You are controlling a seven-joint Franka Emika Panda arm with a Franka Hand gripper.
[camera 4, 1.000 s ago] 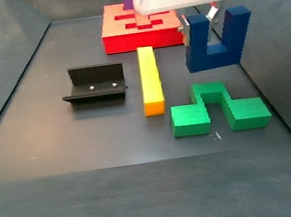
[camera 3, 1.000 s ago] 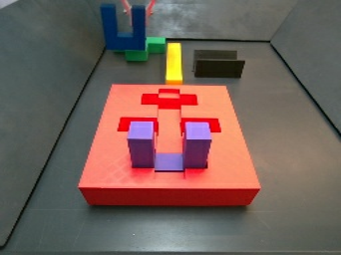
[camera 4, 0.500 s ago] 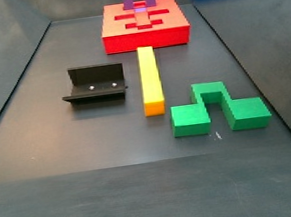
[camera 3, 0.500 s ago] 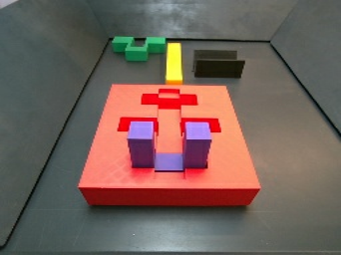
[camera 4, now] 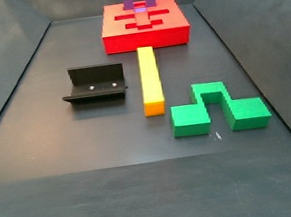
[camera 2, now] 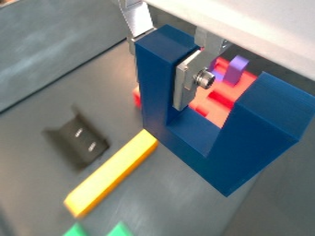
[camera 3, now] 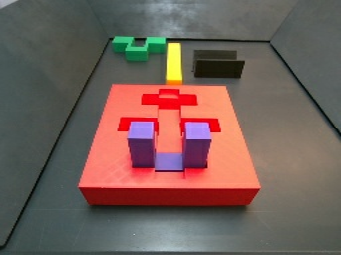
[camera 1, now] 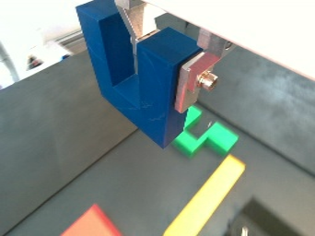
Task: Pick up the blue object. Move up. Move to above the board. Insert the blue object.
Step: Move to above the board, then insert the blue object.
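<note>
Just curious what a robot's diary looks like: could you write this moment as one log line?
phase: carrying | claw: shut on blue object, out of both side views | board: purple block seated | insertion: not yet done

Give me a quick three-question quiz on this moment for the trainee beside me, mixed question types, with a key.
1. True or false: the gripper is shut on one prong of the blue object, held off the floor.
2. Which piece already sits in the board? A) green block B) purple U-shaped block C) yellow bar
3. Fill in: in both side views the blue object is ____.

Key:
1. True. A silver finger presses one prong.
2. B. The purple block stands in the board; the green block and yellow bar lie on the floor.
3. Out of view.
</note>
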